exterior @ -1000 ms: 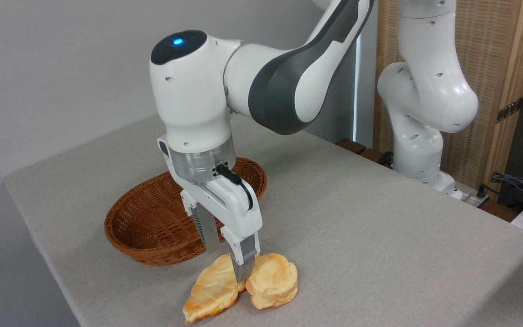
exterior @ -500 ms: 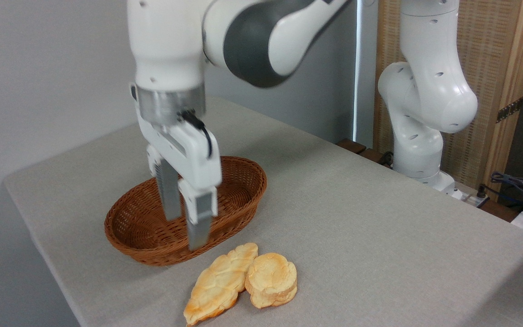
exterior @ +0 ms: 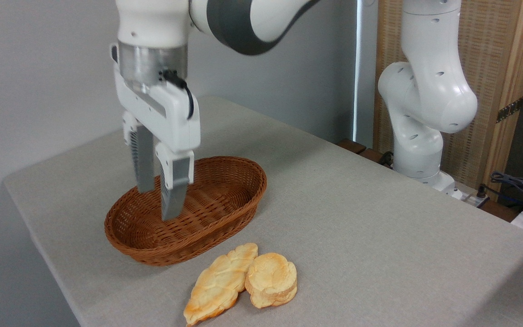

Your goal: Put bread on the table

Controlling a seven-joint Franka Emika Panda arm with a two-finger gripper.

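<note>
The bread [exterior: 219, 284], a long leaf-shaped golden-brown pastry, lies flat on the grey table [exterior: 379, 236] near its front edge, pointed end toward the camera. Its far end touches a round golden bun [exterior: 272, 279] on its right. My gripper [exterior: 157, 202] hangs open above the brown wicker basket [exterior: 225, 200], up and to the left of the bread, with nothing between its fingers.
The basket looks to have nothing in it. The arm's white base [exterior: 420, 136] stands at the table's back right, in front of a wooden screen [exterior: 488, 91]. Cables [exterior: 520, 186] lie off the right edge. A grey wall runs behind the table.
The gripper rose from beside the bread and moved left over the basket. The bread stays on the table beside the bun.
</note>
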